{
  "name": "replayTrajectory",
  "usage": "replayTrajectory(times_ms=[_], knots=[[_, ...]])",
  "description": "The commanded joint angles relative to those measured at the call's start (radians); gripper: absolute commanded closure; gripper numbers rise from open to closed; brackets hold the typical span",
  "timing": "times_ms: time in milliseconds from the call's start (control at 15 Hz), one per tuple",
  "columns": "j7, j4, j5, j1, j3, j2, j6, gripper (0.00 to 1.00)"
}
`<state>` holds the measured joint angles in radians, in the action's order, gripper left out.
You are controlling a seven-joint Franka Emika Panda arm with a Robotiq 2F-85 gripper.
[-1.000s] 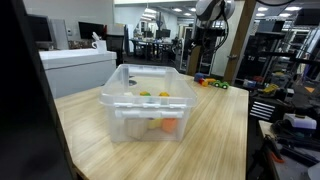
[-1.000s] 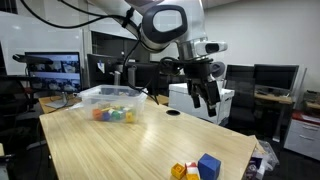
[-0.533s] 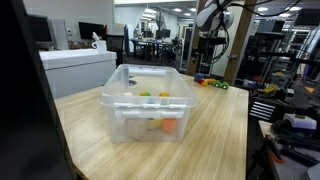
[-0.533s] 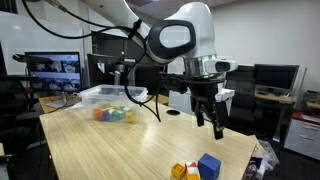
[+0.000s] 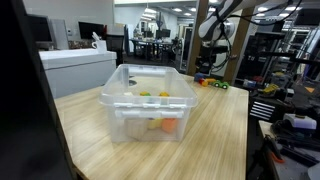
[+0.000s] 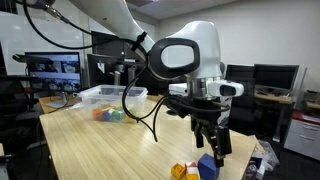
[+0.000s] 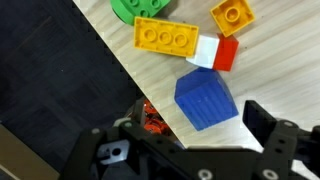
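Wrist view: gripper (image 7: 185, 135), jaws apart, hovers over the blue block (image 7: 207, 98); seemingly the approach, next needing a straddling descent.

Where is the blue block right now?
In the wrist view the blue block lies near the edge of the table, just below the yellow brick and red-and-white piece, beneath the open gripper.

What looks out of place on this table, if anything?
A few toy bricks lie scattered at the corner of the table, far from the clear bin that holds the others. The blue block sits close to the edge. The open claw hangs just above them.
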<state>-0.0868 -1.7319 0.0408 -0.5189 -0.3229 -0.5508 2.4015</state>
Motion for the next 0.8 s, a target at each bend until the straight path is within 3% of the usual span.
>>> replayTrajectory(times_ms=[0,733], knots=[[-0.072,-0.043,0.022,-0.030,0.032,-0.002,0.033,0.00],[-0.113,0.021,0.036,-0.048,0.090,-0.093,0.060,0.00]])
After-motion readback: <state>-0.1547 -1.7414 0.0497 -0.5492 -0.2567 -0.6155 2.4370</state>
